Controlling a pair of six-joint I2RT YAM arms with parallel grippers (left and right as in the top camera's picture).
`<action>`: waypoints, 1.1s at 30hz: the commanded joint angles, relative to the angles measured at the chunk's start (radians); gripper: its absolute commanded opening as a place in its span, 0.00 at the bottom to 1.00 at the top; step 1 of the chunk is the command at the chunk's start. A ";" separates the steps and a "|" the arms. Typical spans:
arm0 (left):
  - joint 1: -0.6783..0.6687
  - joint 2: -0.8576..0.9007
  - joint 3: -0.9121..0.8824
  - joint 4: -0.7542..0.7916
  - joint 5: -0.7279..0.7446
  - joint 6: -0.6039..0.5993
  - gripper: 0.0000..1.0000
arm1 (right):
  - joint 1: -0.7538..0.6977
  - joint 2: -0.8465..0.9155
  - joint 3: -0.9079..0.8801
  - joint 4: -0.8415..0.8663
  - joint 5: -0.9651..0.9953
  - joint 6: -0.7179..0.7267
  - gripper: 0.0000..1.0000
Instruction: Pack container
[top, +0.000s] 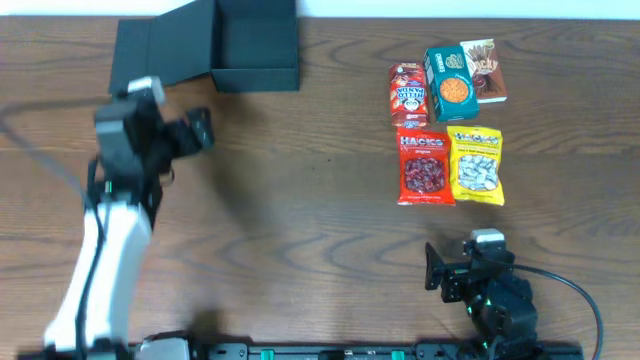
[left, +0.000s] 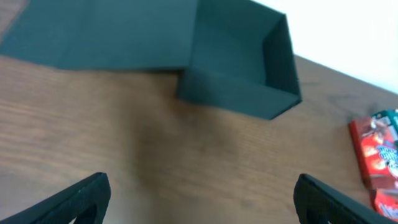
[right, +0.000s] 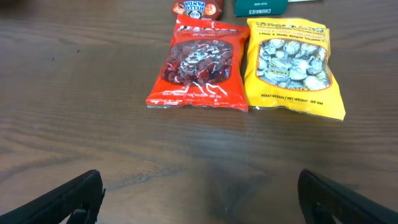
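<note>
Brown wood table lies under both our arms. We see the dark container at the far left, its lid flap open. Our left gripper hangs near it, fingers spread wide, holding nothing. Our right gripper is spread wide too, near the red bag and yellow bag

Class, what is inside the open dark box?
The container looks empty: bare dark floor and walls. In the left wrist view its near wall hides the floor's front strip.
</note>
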 joint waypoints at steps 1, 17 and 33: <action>-0.054 0.155 0.216 -0.066 0.003 0.092 0.95 | -0.010 -0.005 -0.008 -0.002 0.003 0.007 0.99; -0.273 0.754 0.910 -0.396 -0.150 0.206 0.95 | -0.010 -0.005 -0.008 -0.002 0.003 0.007 0.99; -0.307 0.845 0.911 -0.319 -0.206 0.253 0.95 | -0.010 -0.005 -0.008 -0.002 0.003 0.007 1.00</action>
